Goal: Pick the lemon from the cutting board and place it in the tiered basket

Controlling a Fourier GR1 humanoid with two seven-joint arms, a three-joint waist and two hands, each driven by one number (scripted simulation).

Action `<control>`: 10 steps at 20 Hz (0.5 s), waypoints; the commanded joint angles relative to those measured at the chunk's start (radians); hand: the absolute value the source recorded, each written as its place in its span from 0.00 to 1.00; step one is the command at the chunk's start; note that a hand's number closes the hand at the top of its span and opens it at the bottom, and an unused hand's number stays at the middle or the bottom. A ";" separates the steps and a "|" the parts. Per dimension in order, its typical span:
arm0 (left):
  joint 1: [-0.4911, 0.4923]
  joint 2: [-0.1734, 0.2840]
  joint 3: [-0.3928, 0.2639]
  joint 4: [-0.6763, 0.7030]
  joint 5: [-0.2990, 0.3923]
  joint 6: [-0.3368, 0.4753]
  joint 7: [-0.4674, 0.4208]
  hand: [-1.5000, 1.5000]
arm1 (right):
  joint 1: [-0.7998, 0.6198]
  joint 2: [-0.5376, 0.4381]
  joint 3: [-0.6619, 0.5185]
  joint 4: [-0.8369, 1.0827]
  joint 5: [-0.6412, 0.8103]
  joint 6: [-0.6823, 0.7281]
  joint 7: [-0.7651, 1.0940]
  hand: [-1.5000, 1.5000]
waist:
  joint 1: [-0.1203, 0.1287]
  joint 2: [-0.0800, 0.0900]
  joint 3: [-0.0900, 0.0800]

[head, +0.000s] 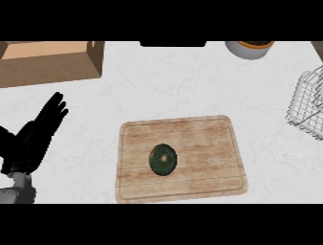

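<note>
Left hand (25,139), fingers straight and empty, rests near-left; dark green lemon (163,159) lies to its right on cutting board (185,129); tiered basket (318,107) far right.

A lemon (163,159) lies on the cutting board (192,129) near the middle. The tiered basket (318,107) stands far right. A box (41,62) sits far left, a pot (250,49) at the far edge.
</note>
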 commanded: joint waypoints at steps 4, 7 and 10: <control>-0.003 -0.012 0.025 0.027 -0.009 -0.017 -0.028 0.50 | -0.057 0.079 0.043 0.141 0.108 -0.052 -0.087 1.00 | 0.000 0.001 0.000; 0.014 -0.009 0.017 -0.072 0.000 -0.014 0.058 0.50 | -0.145 0.085 0.066 0.238 0.171 -0.099 -0.112 1.00 | 0.009 0.002 0.001; 0.059 -0.049 -0.015 -0.106 -0.054 0.024 0.034 0.50 | -0.154 0.134 0.092 0.196 0.213 -0.141 -0.045 1.00 | 0.003 -0.001 0.000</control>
